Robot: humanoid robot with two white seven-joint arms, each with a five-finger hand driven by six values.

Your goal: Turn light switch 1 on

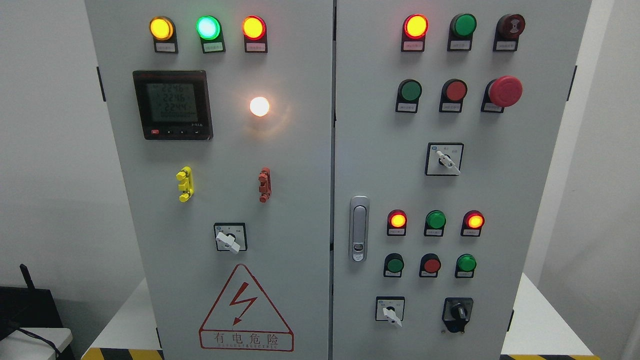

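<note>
Tall pale-grey metal control cabinet (300, 165) filling the view, two doors side by side, standing on a white worktop (542, 325) with yellow-and-black hazard tape along the front edge. Low on the left door, a red-outlined triangular warning sign (245, 312). Up top left, a black square digital meter (172, 105), screen lit. On the right door, a silver latch handle (359, 228) by the seam, a red mushroom-head stop button (505, 91), and rows of round red and green lamps and buttons.

Back on the left door: a white-handled rotary selector (229, 238), a round white lamp (259, 106) glowing just right of the meter. Between them, well apart, a yellow plastic lever switch (184, 184) and a red plastic lever switch (264, 184), nothing blocking either. Labels too small to tell which is number 1. Neither hand showing, so grip impossible to tell.
</note>
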